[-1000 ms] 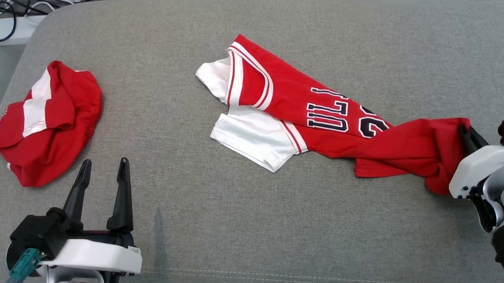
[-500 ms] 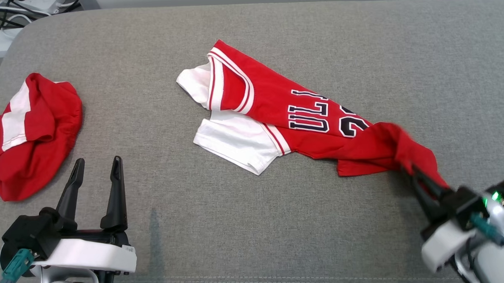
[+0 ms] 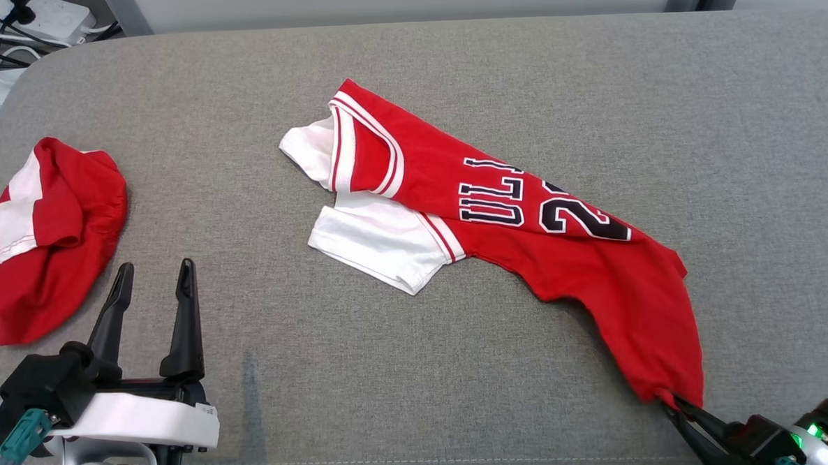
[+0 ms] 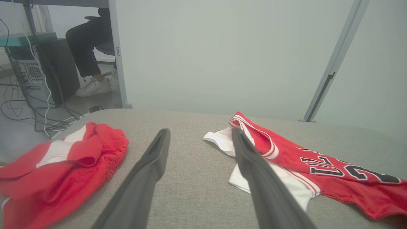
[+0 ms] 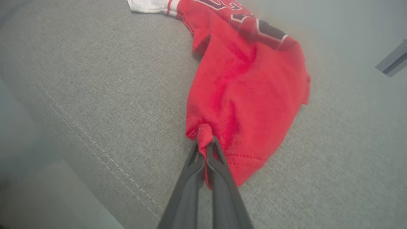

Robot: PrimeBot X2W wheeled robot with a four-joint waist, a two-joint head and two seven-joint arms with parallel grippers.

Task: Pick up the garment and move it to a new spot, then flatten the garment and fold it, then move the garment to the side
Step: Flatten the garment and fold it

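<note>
Head camera looks steeply down; 2 low wrist cameras share its red jersey [image 3: 526, 234].

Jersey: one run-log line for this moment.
right gripper: shut on jersey | left gripper: open, empty | jersey: lying on grey cushion

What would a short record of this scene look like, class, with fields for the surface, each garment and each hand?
Surface: grey padded cushion
Main garment: red and white jersey, stretched out diagonally
Second garment: crumpled red and white garment, on robot's left
Left hand: open, holding nothing
Right hand: shut on the jersey's red hem
</note>
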